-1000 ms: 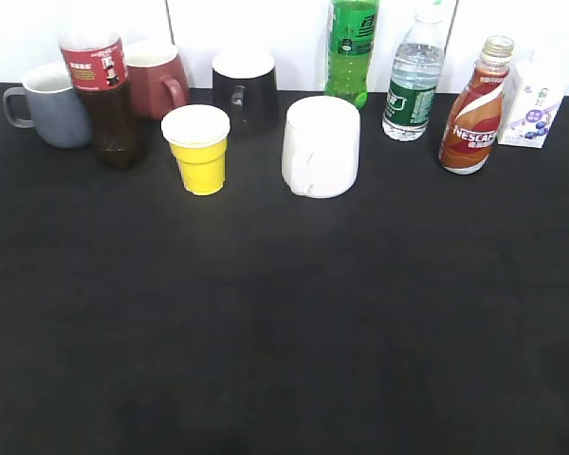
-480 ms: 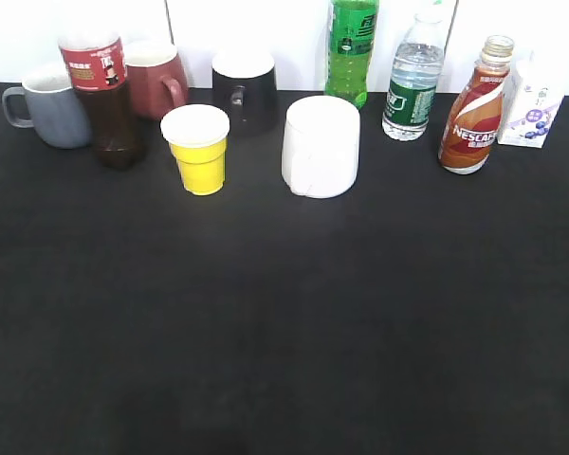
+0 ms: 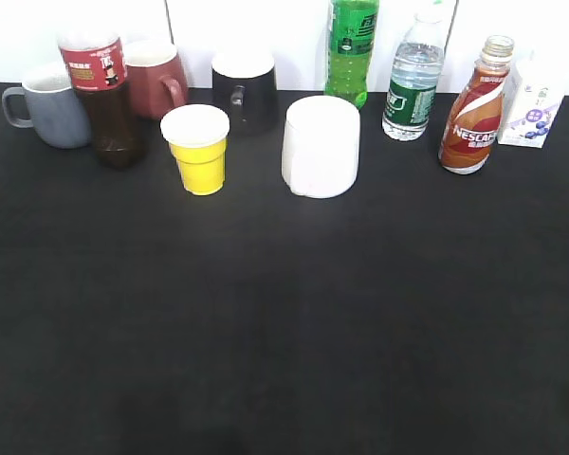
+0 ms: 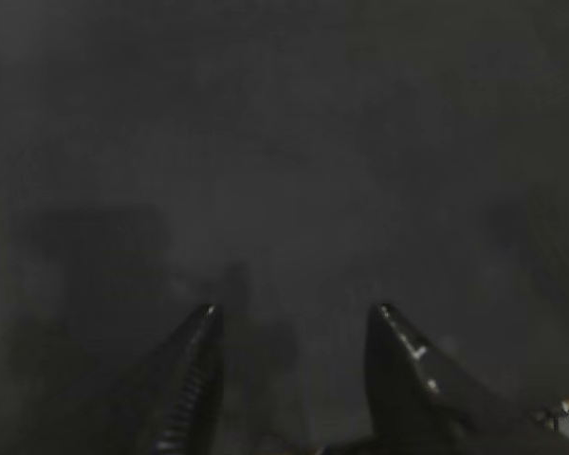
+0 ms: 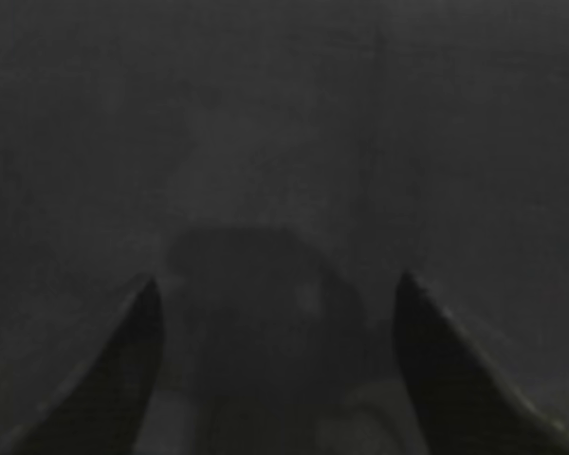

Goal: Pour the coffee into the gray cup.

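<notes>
The left gripper (image 4: 294, 308) has its two dark tips apart with nothing between them, above the black table (image 4: 284, 142). The right gripper (image 5: 275, 284) is open wider, also holding nothing.

On the black table, the brown coffee bottle with a red and white label (image 3: 472, 109) stands far right at the back, beside a small white carton (image 3: 533, 102). The gray cup with a handle (image 3: 49, 106) sits far left, well apart from it. Behind them is a white wall (image 3: 247, 24).
</notes>
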